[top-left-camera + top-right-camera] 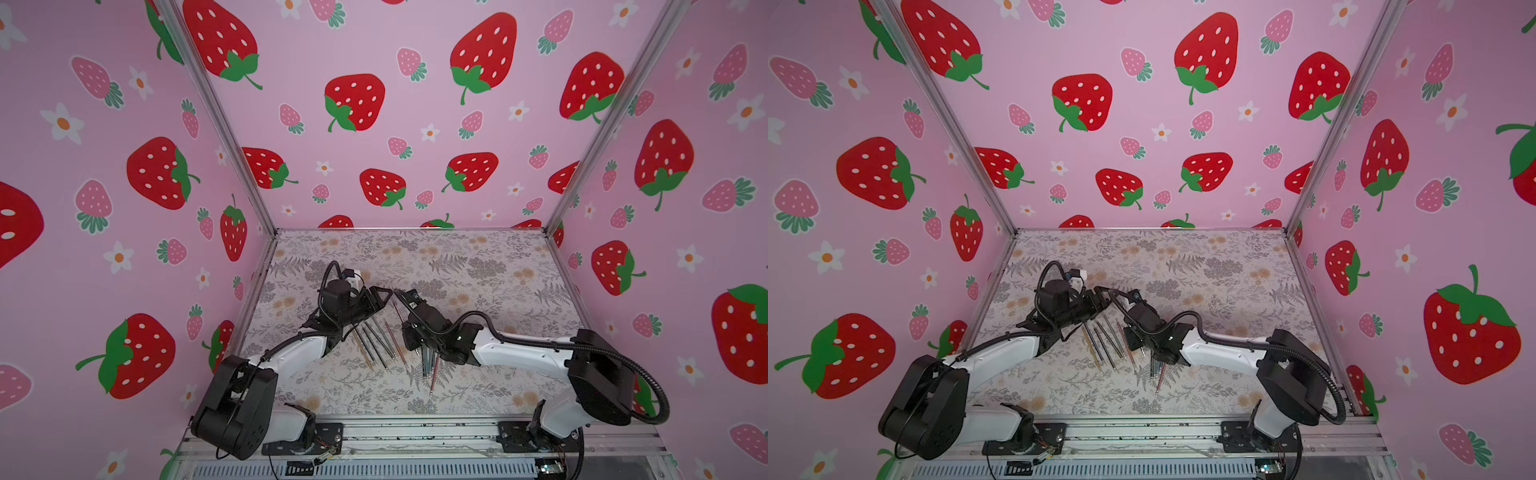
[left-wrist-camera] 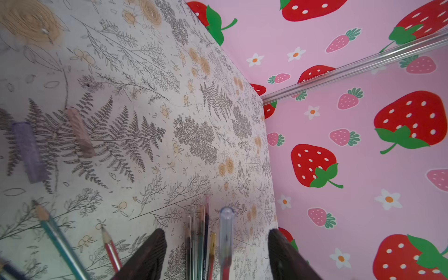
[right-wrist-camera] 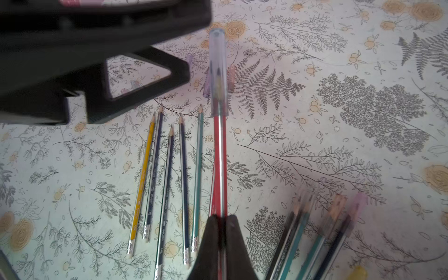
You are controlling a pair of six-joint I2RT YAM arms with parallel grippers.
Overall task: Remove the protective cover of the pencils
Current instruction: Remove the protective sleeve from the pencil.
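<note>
In the right wrist view my right gripper [image 3: 220, 217] is shut on a red pencil [image 3: 220, 157]. A clear protective cover [image 3: 218, 72] sits over that pencil's tip. In the left wrist view the cover [image 2: 227, 218] stands between the fingers of my left gripper [image 2: 217, 232], which is open, with a gap on each side. In a top view the left gripper [image 1: 384, 297] and the right gripper [image 1: 400, 296] meet tip to tip above the table. Several bare pencils [image 3: 169, 181] lie in a row below them.
Another bunch of pencils [image 3: 315, 237] lies beside the right gripper, blurred. Two loose covers, a purple one [image 2: 29, 152] and a pinkish one [image 2: 81, 133], lie on the floral table [image 1: 478, 270]. Pink strawberry walls [image 1: 415, 124] close in three sides.
</note>
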